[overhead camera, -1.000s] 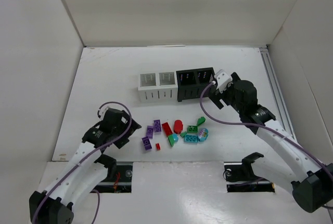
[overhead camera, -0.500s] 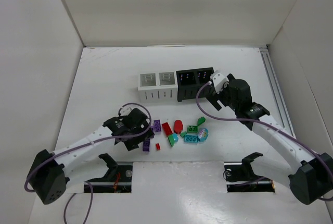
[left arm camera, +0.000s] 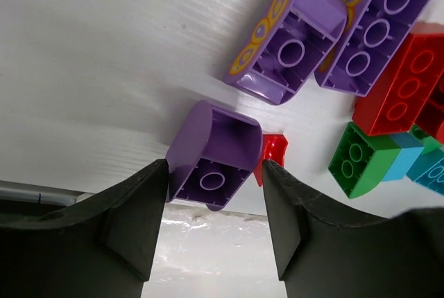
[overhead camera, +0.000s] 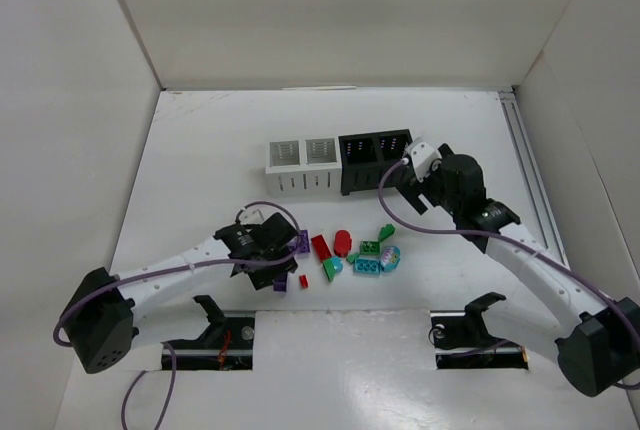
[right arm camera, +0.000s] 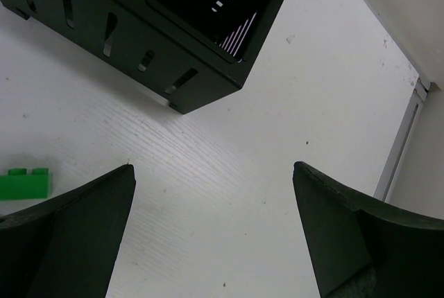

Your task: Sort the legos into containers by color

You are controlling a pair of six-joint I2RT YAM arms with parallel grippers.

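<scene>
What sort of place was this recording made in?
Probably a robot test cell in a lab: a white table boxed in by plain white walls, a left arm and right arm mounted at its near edge, with toy legos and containers laid out.

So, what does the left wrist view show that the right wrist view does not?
Only the left wrist view: three purple bricks, one inside the open left gripper, plus red bricks and a teal one. Only the right wrist view: a black bin, the side rail and the open right gripper. Both: the white table and a green brick, perhaps not the same one.
</scene>
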